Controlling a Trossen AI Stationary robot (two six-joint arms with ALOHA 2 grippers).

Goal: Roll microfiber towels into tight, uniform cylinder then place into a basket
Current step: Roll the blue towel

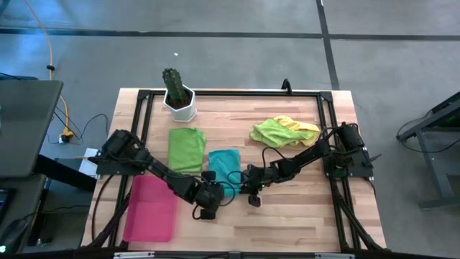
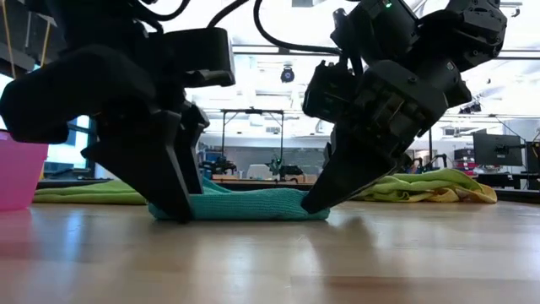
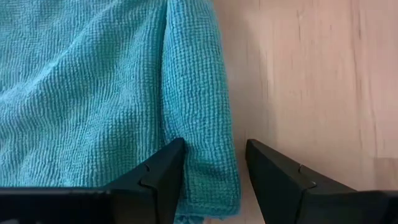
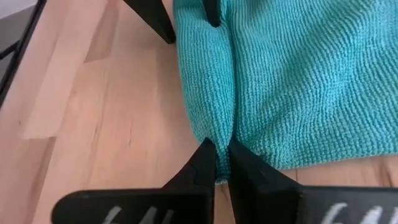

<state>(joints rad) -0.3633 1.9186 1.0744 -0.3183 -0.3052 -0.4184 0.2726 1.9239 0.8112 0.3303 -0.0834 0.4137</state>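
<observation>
- The teal towel (image 1: 225, 167) lies flat on the wooden bench (image 1: 302, 216), just below the centre of the high view, its near edge folded over into a thick rolled hem
- The left end effector (image 3: 214, 163) sits at the lower left corner of that towel; its fingers stand apart, straddling the rolled hem without squeezing it
- The right end effector (image 4: 222, 155) sits at the towel's lower right corner, its fingers pinched together on the end of the rolled hem
- In the low view both end effectors touch down at opposite ends of the teal towel
- The green towel (image 1: 186, 148) lies left of the teal one
- The lime green towel (image 1: 272, 132) and yellow towel (image 1: 302, 126) are heaped together, upper right of centre
- The pink basket (image 1: 151, 208) rests at the lower left
- A cactus pot (image 1: 180, 101) stands at the upper left of the bench
</observation>
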